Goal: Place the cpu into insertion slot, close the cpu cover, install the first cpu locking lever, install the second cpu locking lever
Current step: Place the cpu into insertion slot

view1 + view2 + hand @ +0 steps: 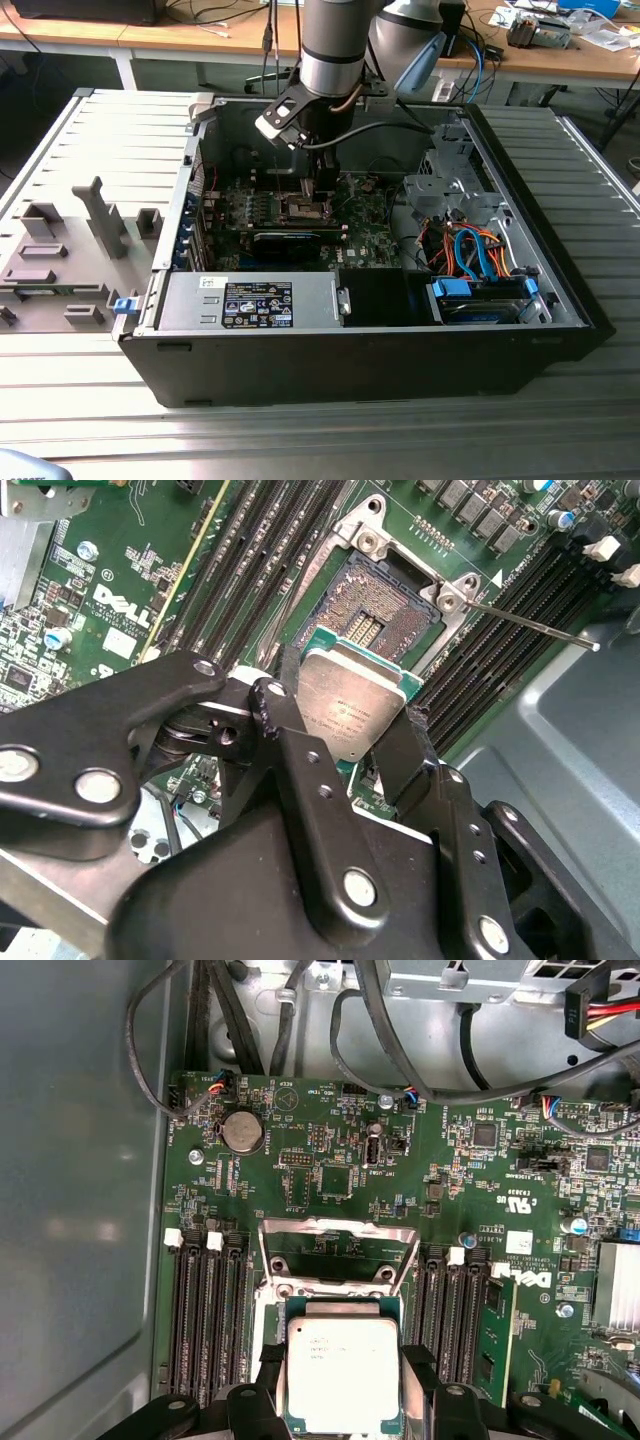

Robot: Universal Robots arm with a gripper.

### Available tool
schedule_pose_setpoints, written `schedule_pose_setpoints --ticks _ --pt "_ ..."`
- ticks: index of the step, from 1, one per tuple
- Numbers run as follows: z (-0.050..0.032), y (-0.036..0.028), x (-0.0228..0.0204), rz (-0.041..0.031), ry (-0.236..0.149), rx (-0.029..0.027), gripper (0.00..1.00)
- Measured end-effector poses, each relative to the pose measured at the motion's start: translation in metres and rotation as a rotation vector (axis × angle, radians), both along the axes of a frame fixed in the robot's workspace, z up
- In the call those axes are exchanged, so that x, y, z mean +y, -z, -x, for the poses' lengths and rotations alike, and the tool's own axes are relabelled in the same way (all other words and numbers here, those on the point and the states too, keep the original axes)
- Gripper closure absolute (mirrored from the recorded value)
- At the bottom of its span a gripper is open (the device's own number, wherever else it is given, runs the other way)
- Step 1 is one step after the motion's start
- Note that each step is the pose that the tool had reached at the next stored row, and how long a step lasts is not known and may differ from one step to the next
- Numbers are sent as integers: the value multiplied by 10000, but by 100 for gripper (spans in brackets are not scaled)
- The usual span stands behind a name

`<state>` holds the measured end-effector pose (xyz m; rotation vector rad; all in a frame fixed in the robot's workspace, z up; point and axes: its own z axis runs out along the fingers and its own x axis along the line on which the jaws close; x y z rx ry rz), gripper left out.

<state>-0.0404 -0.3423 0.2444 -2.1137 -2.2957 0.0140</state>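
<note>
My gripper (pixel 352 695) is shut on the cpu (pixel 350 712), a small square chip with a silver-grey top, clamped by its edges between two black fingers (pixel 400 760). In the second wrist view the chip hangs just over the near edge of the insertion slot (pixel 372 602), whose brownish pin field lies uncovered. The first wrist view has the cpu (pixel 343 1372) between the fingers (pixel 418 1360), with the cpu cover (pixel 340 1228) swung open just beyond it. A thin locking lever (pixel 530 626) sticks out beside the slot. In the exterior view the gripper (pixel 308 190) reaches down over the slot (pixel 303 208).
Long black memory slots (pixel 205 1310) flank the socket on both sides. The green board lies inside an open computer case (pixel 520 230) with cables (pixel 470 250) and a power supply (pixel 250 300). A grey fixture tray (pixel 70 250) lies on the exterior view's left.
</note>
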Motion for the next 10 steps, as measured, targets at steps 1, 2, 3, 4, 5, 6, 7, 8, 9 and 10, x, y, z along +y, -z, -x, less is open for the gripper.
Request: schedule_pose_setpoints --ticks 1,2,3,4,5,6,7,8,9,10 --pt "0 1 0 0 0 0 45" --pt "0 3 0 -1 1 0 45" --pt "0 6 0 -1 0 0 45" --pt "0 7 0 1 0 1 45" --pt "0 10 0 0 0 0 45" --pt "1 12 0 -1 0 0 45" --pt "1 12 0 0 0 1 45" --pt "1 12 0 0 1 0 45" --pt "1 12 0 0 1 0 45" --pt "1 12 0 0 1 0 45"
